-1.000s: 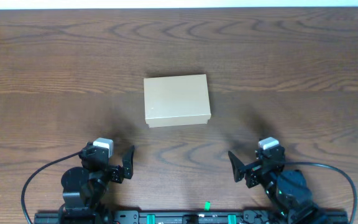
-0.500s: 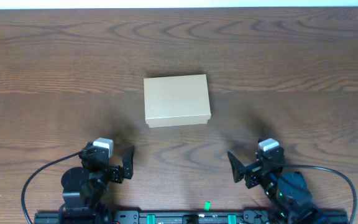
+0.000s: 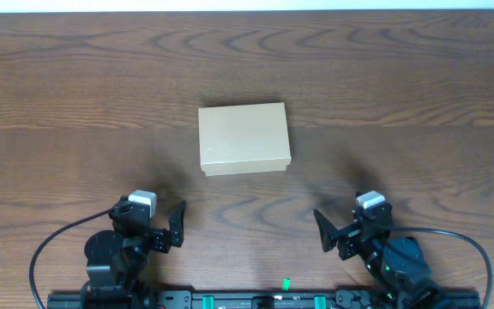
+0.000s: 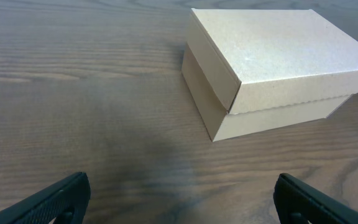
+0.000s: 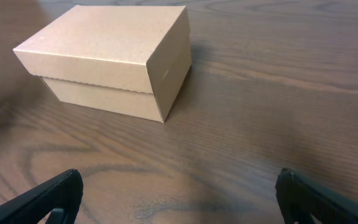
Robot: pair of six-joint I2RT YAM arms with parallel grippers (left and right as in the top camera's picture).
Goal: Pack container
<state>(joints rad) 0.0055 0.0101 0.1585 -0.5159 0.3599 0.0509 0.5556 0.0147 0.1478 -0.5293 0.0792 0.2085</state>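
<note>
**A:** Where is the container (image 3: 243, 139) sitting?

**B:** It is lying near the middle of the wooden counter (image 3: 418, 94). Its lid is lying shut over the top, and nothing is touching it.

**A:** What is the left end effector (image 3: 163, 230) doing?

**B:** It is hanging by the counter's near edge, well apart from the box. Its jaws are standing wide with nothing between them. In the left wrist view, its dark fingertips (image 4: 55, 202) are showing at the two bottom corners. The container (image 4: 272, 68) is sitting ahead and off to the right.

**A:** And the right end effector (image 3: 341, 232)?

**B:** It is gaping just as wide and gripping nothing, also well short of the box. In the right wrist view, the container (image 5: 110, 59) is resting ahead and to the left, with one corner pointing toward the camera.
</note>
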